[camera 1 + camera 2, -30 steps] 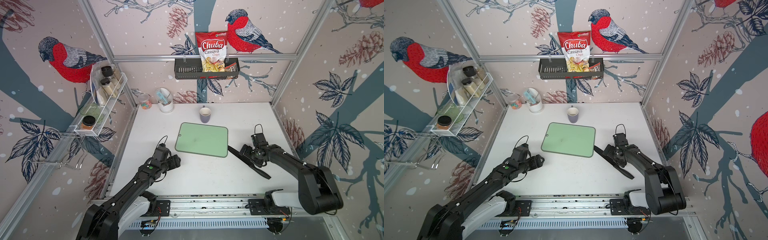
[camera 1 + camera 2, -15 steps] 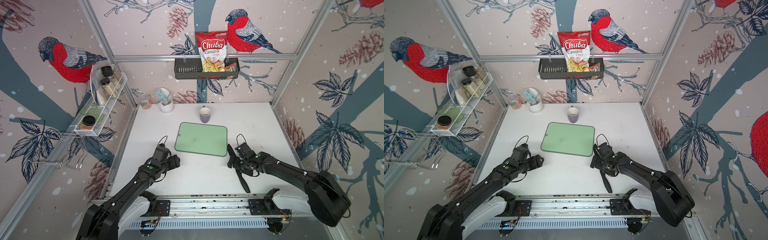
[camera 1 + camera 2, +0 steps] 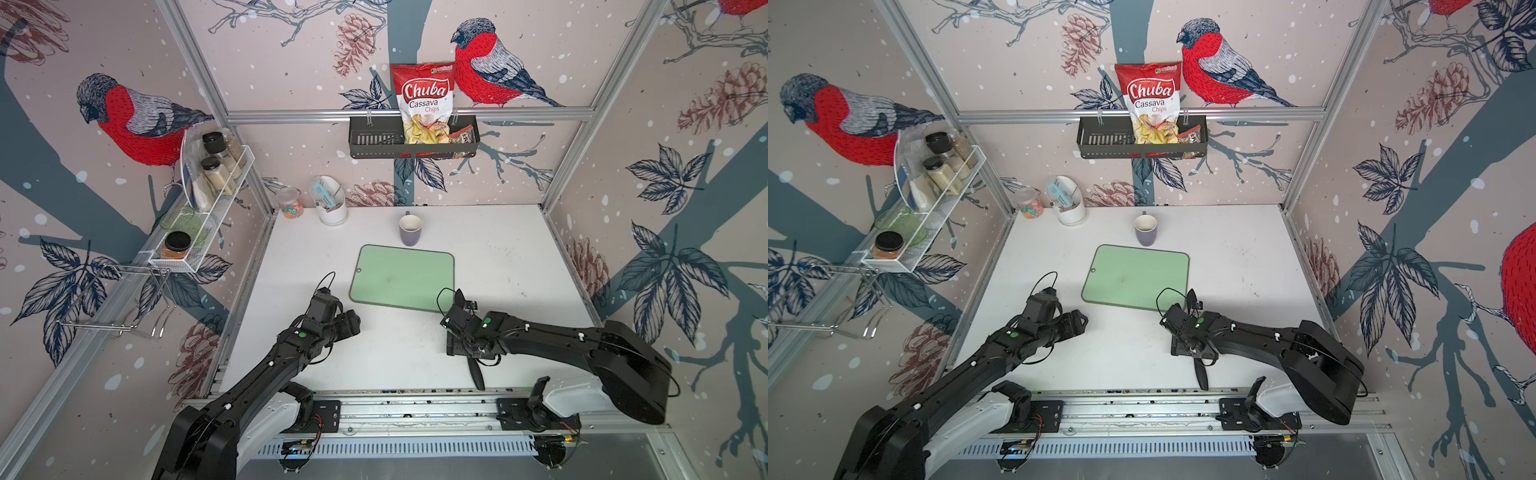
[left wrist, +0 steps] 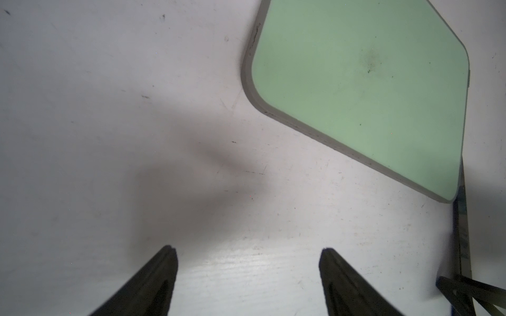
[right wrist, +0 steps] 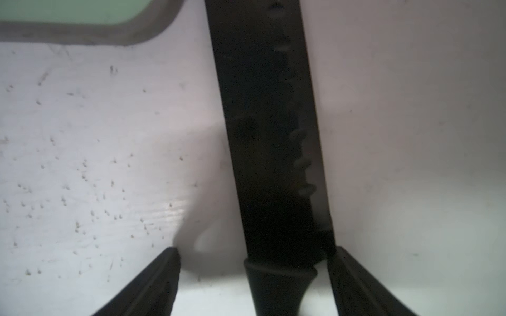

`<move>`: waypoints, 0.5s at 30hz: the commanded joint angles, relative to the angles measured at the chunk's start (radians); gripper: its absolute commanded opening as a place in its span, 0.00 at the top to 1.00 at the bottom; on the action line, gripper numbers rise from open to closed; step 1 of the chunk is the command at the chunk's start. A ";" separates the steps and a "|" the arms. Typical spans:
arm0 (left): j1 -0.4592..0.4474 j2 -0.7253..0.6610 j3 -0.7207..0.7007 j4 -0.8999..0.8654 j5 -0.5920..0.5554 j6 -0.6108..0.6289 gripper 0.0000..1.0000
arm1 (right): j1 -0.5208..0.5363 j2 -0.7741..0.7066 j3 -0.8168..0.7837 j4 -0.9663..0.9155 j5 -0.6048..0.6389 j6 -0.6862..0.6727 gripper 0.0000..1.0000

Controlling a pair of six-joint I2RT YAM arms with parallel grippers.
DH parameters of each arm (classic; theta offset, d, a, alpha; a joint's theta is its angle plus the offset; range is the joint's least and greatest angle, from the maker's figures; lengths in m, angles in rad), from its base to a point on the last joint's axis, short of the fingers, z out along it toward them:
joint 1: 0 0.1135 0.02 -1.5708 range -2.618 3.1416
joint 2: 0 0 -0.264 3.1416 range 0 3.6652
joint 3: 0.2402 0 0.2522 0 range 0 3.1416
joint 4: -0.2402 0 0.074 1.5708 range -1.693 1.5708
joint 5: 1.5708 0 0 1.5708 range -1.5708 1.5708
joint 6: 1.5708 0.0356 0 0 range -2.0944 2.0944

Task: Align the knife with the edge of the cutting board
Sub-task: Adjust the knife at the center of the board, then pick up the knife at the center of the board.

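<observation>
A white tabletop (image 3: 490, 257) sits inside a booth whose walls are papered with red-breasted birds, pinecones and dark leaves. The pale-green cutting board (image 3: 403, 276) lies flat near the middle of the table, its small hole at the short edge on my left-arm side. Beyond the board's far long edge stands a purple mug (image 3: 410, 229). Further back from the board, against the rear wall, are a white holder (image 3: 332, 210) and a small jar of coloured sweets (image 3: 290, 203), and high above them a black wall basket (image 3: 374, 143) holds a bag of cassava chips (image 3: 424, 108).

The black knife (image 5: 268, 123) lies on the table just off the board's near corner on my right-arm side. Its tip points past that corner and its handle trails away from the board toward my base rail. In both top views my arm covers its middle; only the tip and the handle end (image 3: 1202, 376) show.

My right gripper (image 5: 253, 250) straddles the knife where blade meets handle. Its fingers are spread: one finger (image 5: 353, 276) looks to touch the blade's edge, the other (image 5: 153, 279) stands clear, so nothing is clamped.

My left gripper (image 4: 247, 250) hovers over bare table off the board's near corner by the hole, fingers spread around nothing.
</observation>
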 commanded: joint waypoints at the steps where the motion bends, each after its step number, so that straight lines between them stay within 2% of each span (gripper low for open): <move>1: -0.003 -0.004 -0.002 -0.014 -0.013 -0.002 0.17 | 0.031 0.035 -0.022 -0.061 -0.246 0.118 0.22; 5: -0.004 0.003 -0.003 -0.009 -0.011 -0.004 0.16 | 0.053 0.024 -0.027 -0.054 -0.262 0.138 0.27; 15: -0.005 0.017 -0.003 -0.003 -0.010 -0.004 0.16 | 0.041 -0.013 -0.037 -0.039 -0.274 0.144 0.64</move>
